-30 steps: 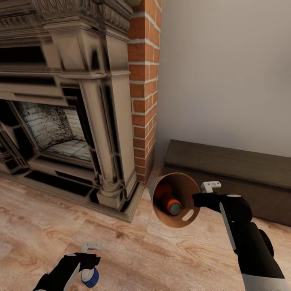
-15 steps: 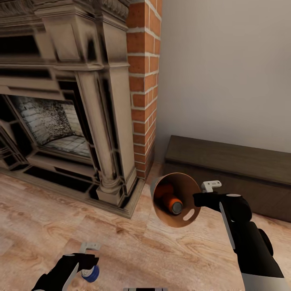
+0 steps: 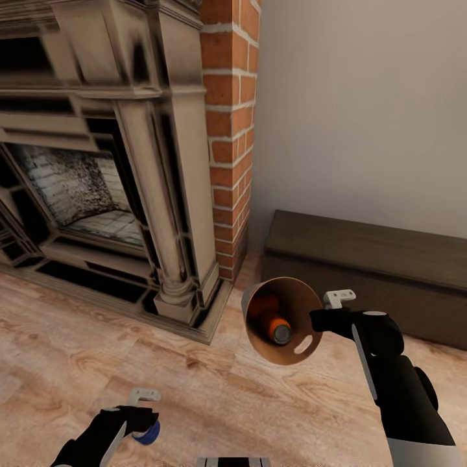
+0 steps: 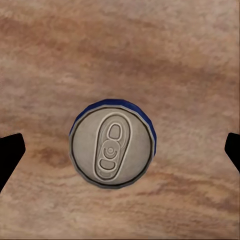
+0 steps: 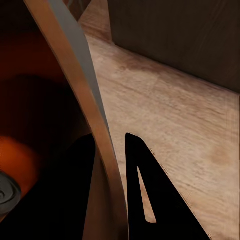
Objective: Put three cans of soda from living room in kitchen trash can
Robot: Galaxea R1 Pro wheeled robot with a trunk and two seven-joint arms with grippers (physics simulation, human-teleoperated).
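Note:
In the head view my right gripper (image 3: pixel 322 318) is shut on the rim of the tash can (image 3: pixel 288 295), a grey bin held off the floor and tipped so its brown-orange inside faces me. Two orange cans of soda (image 3: pixel 275 326) lie inside it. The right wrist view shows the bin wall (image 5: pixel 75 90) pinched between dark fingers (image 5: pixel 145 190), with an orange can (image 5: pixel 15 160) inside. The blue can of soda (image 3: pixel 149 434) stands on the wood floor under my left gripper (image 3: pixel 144 420). In the left wrist view the can's silver top (image 4: pixel 112 143) sits centred between wide-apart fingertips (image 4: pixel 10 155) that do not touch it.
A carved stone fireplace (image 3: pixel 97 162) with a brick column (image 3: pixel 230 130) stands at the left. A low dark wooden bench (image 3: pixel 370 259) runs along the grey wall behind the bin. Wood floor (image 3: pixel 259 402) lies between my two arms.
The whole head view has shifted up slightly, so the camera moved. My left gripper now covers more of the blue can. The right gripper and bin hold the same pose.

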